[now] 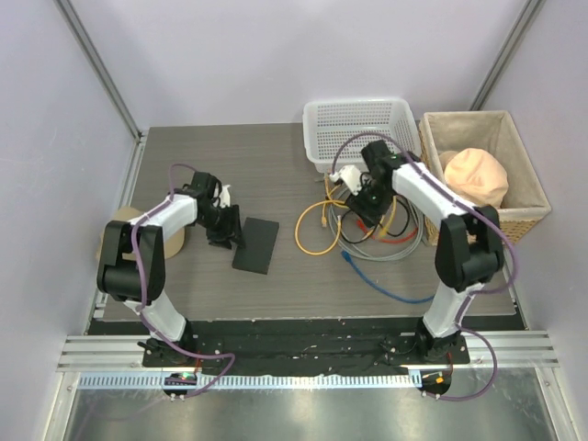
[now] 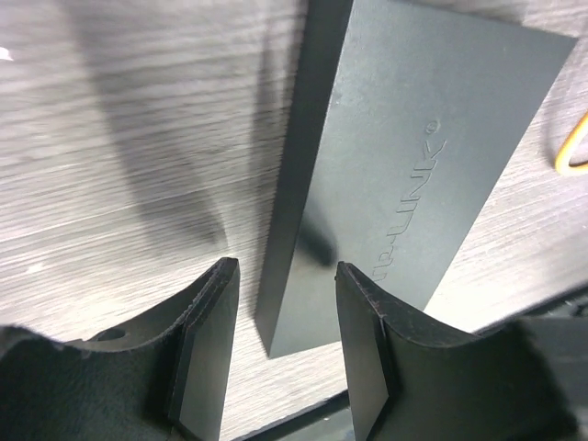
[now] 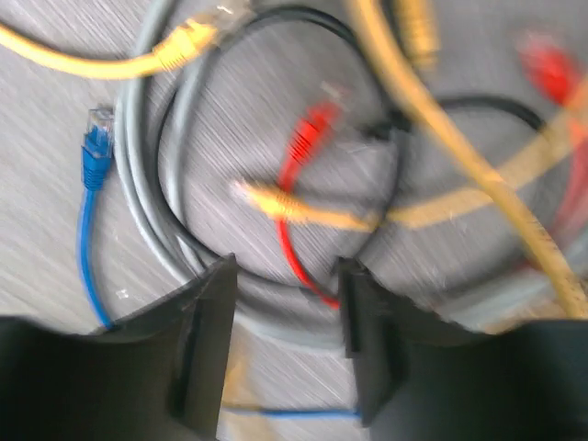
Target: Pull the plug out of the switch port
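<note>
The grey wood-grain table (image 1: 276, 175) carries it all. At its 2 o'clock corner sits a wicker basket (image 1: 464, 117), with a white mesh basket (image 1: 358, 121) at that one's 9 o'clock; a tangle of cables (image 1: 367, 243) sprawls at the mesh basket's 6 o'clock; the switch (image 1: 256, 245) lies flat at the tangle's 9 o'clock. The left gripper (image 2: 285, 349) hangs over the switch's left edge, jaws parted, gripping nothing; the right gripper (image 3: 285, 276) hovers above the cables, jaws apart and empty; a blue plug (image 3: 95, 152) lies at 10 o'clock in the blurred right wrist view.
</note>
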`<action>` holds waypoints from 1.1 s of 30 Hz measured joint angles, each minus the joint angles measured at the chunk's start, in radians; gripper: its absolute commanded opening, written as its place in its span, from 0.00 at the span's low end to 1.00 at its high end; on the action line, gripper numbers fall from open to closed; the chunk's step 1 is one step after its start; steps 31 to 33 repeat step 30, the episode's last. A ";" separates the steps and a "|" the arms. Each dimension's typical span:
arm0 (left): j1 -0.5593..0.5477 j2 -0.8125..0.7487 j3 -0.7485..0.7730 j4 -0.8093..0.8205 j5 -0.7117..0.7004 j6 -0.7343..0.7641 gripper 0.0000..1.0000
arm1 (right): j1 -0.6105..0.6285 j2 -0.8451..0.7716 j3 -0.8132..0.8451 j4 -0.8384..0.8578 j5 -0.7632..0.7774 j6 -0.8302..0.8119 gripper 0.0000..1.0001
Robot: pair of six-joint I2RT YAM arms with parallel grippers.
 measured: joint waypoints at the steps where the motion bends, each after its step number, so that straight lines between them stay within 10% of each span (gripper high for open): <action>1: 0.001 -0.010 0.002 -0.001 -0.013 0.005 0.54 | -0.017 -0.036 0.003 -0.007 0.004 -0.002 0.73; 8: 0.001 -0.077 0.117 -0.059 -0.061 0.058 0.99 | -0.020 -0.199 0.170 -0.010 -0.039 0.156 0.88; 15: -0.004 -0.101 0.379 -0.112 -0.068 0.139 1.00 | -0.012 -0.145 0.418 0.036 0.076 0.333 0.93; 23: -0.047 -0.118 0.779 -0.115 -0.166 0.256 1.00 | 0.001 0.248 1.138 -0.061 0.205 0.499 0.96; 33: -0.037 -0.314 0.494 -0.063 -0.345 0.261 1.00 | 0.035 0.179 0.990 -0.054 0.320 0.555 0.98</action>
